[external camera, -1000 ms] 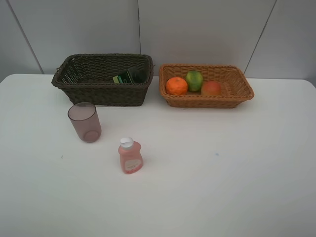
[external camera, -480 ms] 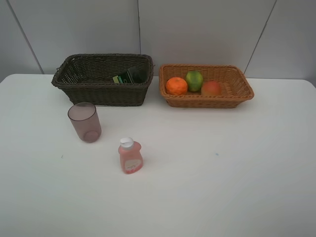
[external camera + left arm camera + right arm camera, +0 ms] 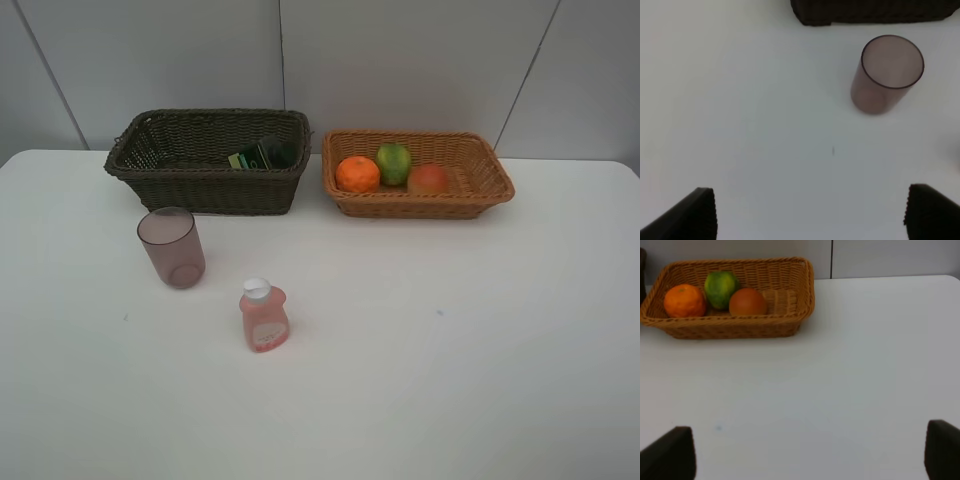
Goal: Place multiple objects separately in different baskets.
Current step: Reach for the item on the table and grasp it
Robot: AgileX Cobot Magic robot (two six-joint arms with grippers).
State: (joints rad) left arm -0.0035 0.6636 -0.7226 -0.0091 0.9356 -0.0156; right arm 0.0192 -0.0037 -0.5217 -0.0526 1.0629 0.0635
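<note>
Exterior high: cup [image 3: 171, 247] and pink bottle [image 3: 264, 316] stand on your worktop [image 3: 450, 350]; small green box [image 3: 262, 154] in dark basket [image 3: 205, 185], three fruits [image 3: 393, 162] in tan basket [image 3: 420, 205]. Your left hand [image 3: 810, 215] and right hand [image 3: 807, 452] gape wide, empty.

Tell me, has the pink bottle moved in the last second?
No. The bottle stands just where it was, same gap from the cup and the dark basket.

Bare lab-style robot test bench: plain white table [image 3: 500, 350] against a grey panelled wall [image 3: 400, 60].
</note>
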